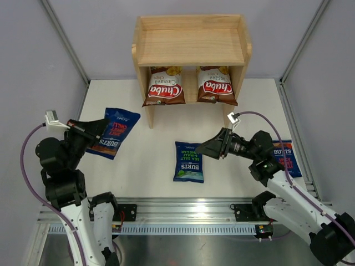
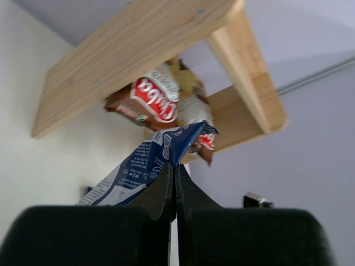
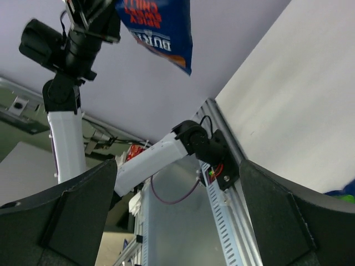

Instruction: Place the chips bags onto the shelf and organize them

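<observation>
The light wood shelf (image 1: 191,47) stands at the back centre. Two brown-and-white Chuba bags (image 1: 165,86) (image 1: 216,85) lean side by side on its lower tier. My left gripper (image 1: 95,130) is shut on a dark blue Burts bag (image 1: 113,132) and holds it above the table at the left. In the left wrist view the bag (image 2: 147,163) rises from the shut fingertips, with the shelf (image 2: 133,52) beyond. A second Burts bag (image 1: 188,160) lies flat at the centre. A third (image 1: 285,157) lies at the right, partly under my right arm. My right gripper (image 1: 206,147) is open and empty beside the centre bag.
Grey walls close in the white table (image 1: 144,172) on three sides. An aluminium rail (image 1: 188,213) with both arm bases runs along the near edge. The shelf's top tier (image 1: 191,47) has a raised rim and holds nothing.
</observation>
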